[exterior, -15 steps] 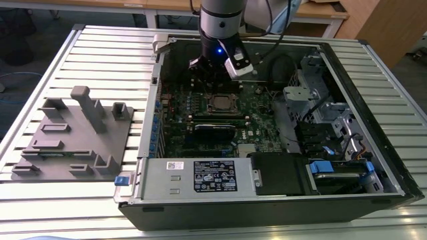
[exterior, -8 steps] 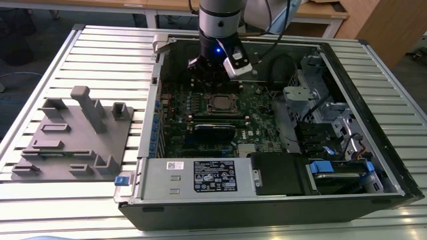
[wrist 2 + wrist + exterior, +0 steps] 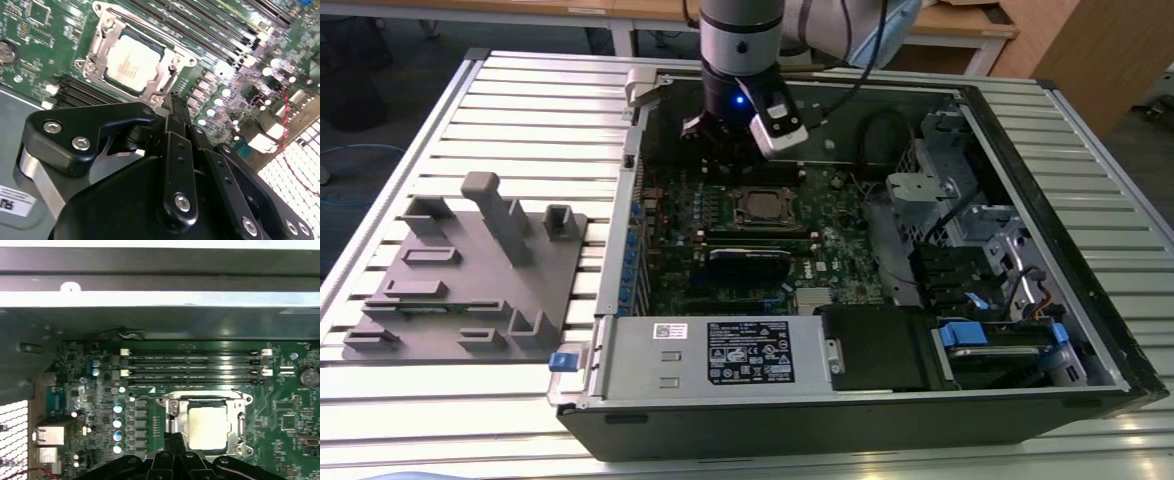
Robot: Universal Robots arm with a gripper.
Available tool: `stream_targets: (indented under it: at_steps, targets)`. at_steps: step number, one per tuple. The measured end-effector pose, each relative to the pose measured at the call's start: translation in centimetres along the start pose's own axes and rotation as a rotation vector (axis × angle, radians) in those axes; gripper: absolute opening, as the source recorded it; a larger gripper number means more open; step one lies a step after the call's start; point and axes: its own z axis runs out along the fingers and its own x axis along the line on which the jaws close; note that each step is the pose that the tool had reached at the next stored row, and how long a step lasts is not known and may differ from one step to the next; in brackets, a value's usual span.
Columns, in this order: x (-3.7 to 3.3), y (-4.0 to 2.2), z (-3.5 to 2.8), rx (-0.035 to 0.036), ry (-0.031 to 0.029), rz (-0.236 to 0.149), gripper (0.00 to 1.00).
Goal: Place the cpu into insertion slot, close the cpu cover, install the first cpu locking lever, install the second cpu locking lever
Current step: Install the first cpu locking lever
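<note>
closest to the lens in the second wrist view is the black gripper [image 3: 176,102] itself. its two narrow tips look pressed together with nothing between them, hanging just short of the socket's edge and, as far as i can tell, not touching it.

the cpu [image 3: 132,62] is already sitting in the insertion slot [image 3: 735,208] on the green board [image 3: 280,410], beside the long memory slots [image 3: 190,365]. the cpu cover [image 3: 107,30] looks folded down around it, with the dull metal top showing through the window. whether either locking lever is hooked i honestly can't say from this angle, the rods blur into the frame.

handling-wise, my read: the chip is light, stiff and thin, and the contacts under it are the fragile bit, so edges only and no sideways shove. the cover is thin springy sheet metal, so i'd press on the frame and never on the chip. the levers are probably stiff sprung wire, slippery against narrow tips, and best caught near the bent handle end.

pose: in the exterior view the arm drops almost straight down into the open computer case [image 3: 1067,110] on the slatted table [image 3: 427,130], wrist over the board just beyond the socket, gripper pointing down.
</note>
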Motion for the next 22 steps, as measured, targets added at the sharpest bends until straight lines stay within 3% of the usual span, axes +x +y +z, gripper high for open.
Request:
stream_targets:
  at_steps: [4, 10, 13, 17, 19, 22]
  targets:
    - [0.82, -0.03, -0.03, -0.0002, -0.0056, 0.000, 0.11]
    - [0.91, -0.03, -0.03, -0.0005, -0.0070, 0.000, 0.11]
    - [0.91, -0.05, -0.03, -0.0192, -0.0065, 0.001, 0.11]
    - [0.92, -0.10, -0.03, -0.0546, -0.0057, 0.002, 0.11]
    - [0.99, -0.14, -0.04, -0.0618, -0.0056, 0.002, 0.11]
    - [1.29, -0.20, -0.05, -0.0634, -0.0057, 0.002, 0.11]
